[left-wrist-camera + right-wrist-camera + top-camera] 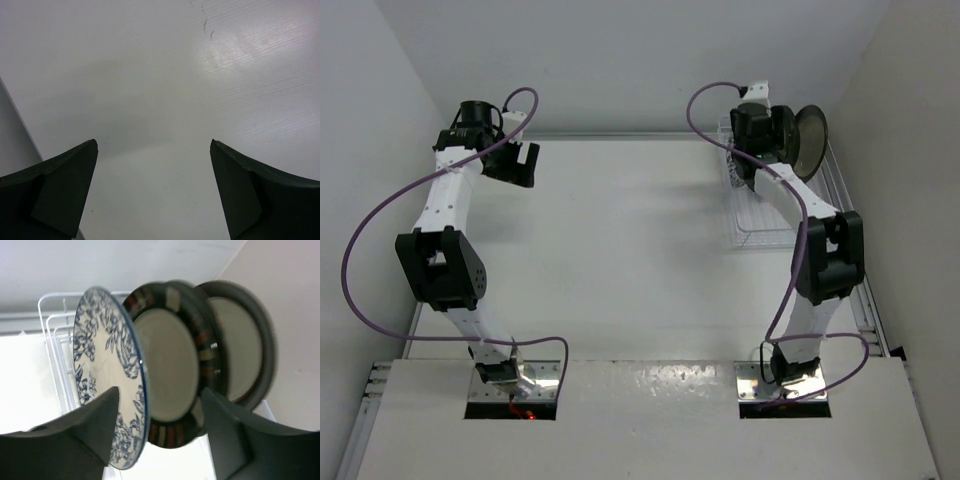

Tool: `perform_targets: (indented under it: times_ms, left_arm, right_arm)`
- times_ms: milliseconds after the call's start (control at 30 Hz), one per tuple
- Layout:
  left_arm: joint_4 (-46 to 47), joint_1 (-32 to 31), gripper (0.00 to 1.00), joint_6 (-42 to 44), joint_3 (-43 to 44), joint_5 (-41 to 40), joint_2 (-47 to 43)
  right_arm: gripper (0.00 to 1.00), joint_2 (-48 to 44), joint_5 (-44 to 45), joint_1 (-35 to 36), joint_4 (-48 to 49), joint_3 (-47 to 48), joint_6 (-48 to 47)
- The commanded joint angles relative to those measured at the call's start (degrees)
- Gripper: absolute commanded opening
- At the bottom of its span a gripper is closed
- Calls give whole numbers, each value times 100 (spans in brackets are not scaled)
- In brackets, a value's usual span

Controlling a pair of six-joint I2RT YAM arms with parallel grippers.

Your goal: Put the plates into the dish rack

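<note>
Three plates (165,370) stand on edge in the rack (50,330), far right corner of the bench (620,250). The right end effector (160,391) gapes wide astride the floral plate (100,355) rim, gripping nothing; the left end effector (152,142) is wide open, empty, far left. Seemingly the release step: next, back out without nudging them

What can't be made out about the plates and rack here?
- Top view: the right arm hides part of the dish rack and most of the floral plate.
- Right wrist view: the right gripper and floral plate hide where the other plates sit in the rack.
</note>
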Motion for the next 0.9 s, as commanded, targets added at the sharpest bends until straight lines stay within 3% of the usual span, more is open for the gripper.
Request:
perform_targets:
  times_ms: [0, 100, 167, 233, 267, 367, 533, 567, 667, 867]
  left_arm:
    - [-2, -24, 100, 42, 129, 81, -51]
    - [-2, -24, 100, 42, 129, 81, -51]
    - [-2, -24, 100, 42, 129, 12, -103]
    - [-2, -24, 100, 95, 15, -50, -156]
    - [-2, -24, 100, 95, -55, -51, -208]
    - [-2, -24, 100, 95, -126, -164, -261]
    - [51, -77, 100, 95, -179, -218, -322]
    - [51, -77, 100, 95, -179, -218, -323]
    - [51, -217, 100, 95, -249, -218, -428]
    - [218, -630, 100, 95, -1258, -472, -1016]
  right_arm:
    - [68, -749, 20, -107, 229, 44, 120]
    - [84, -1127, -374, -291, 18, 53, 269]
    - [99, -1654, -1337, -440, -596, -35, 673]
    - [99, -2249, -2173, -949, -1339, -132, 1147]
    - [99, -2401, -3466, -1482, -1527, -350, 1331]
    - [99, -3113, -4529, -1951, -2353, -998, 1473]
    - [99, -4841, -4612, -2523, -2751, -2450, 1991]
    - [99, -5002, -4734, -2585, -2777, -3079, 2140]
    - [99, -5598, -5095, -2744, -2952, -3758, 2561]
    - [99, -6224, -5526, -2761, -4145, -4236, 3091]
